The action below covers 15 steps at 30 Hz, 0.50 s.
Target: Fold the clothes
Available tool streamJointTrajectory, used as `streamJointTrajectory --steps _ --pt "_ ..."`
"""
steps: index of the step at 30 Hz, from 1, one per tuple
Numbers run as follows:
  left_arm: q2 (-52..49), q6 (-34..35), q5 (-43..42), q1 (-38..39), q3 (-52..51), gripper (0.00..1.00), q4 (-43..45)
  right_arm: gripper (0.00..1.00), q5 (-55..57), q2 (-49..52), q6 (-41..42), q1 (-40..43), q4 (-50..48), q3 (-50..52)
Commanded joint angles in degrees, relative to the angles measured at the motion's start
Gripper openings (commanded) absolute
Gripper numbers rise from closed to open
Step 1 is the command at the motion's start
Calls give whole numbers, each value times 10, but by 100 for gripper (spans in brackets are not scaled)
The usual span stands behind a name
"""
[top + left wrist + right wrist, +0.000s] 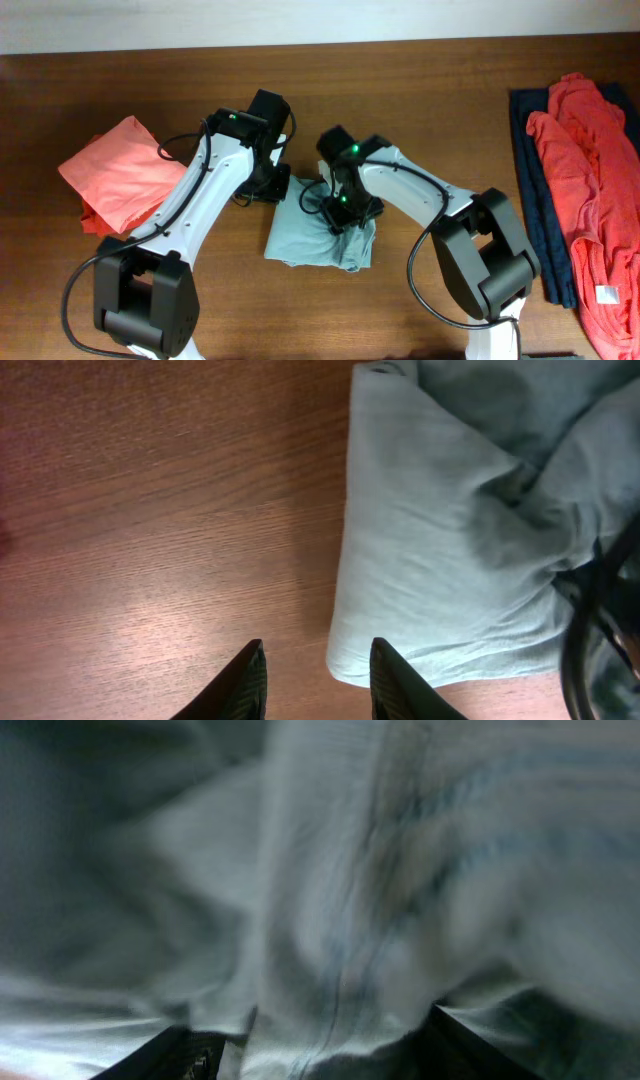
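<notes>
At the middle of the bench [450,80], seen from overhead, the grey-blue shirt [318,238] lies as a loose folded bundle. The left pincer [265,188] is at its far left corner and the right pincer [345,212] is on top of it. I judge that another fold is in hand. Both arms hide the far edge of the shirt.

In the left wrist view, the left pincer [318,660] is half open and empty, beside the rounded edge of the shirt. It should take all layers of this edge between its tips before closing, and then lift low.

In the right wrist view, the tips stand wide apart over the cloth, and I see nothing pinched. The picture is blurred, so seams and sleeves cannot be made out.
</notes>
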<state>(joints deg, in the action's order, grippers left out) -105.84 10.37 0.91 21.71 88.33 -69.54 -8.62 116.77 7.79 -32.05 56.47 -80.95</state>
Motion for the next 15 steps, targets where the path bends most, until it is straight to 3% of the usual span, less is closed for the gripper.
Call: streamJointTrajectory --steps 1,9,15 --pt "17 3 4 -2 -3 34 -2 64 128 7 79 3 9 22" --pt "17 2 -11 3 -3 32 7 65 144 6 73 29 15 22" --pt "17 -94 -103 31 -3 31 70 65 136 6 73 27 15 22"
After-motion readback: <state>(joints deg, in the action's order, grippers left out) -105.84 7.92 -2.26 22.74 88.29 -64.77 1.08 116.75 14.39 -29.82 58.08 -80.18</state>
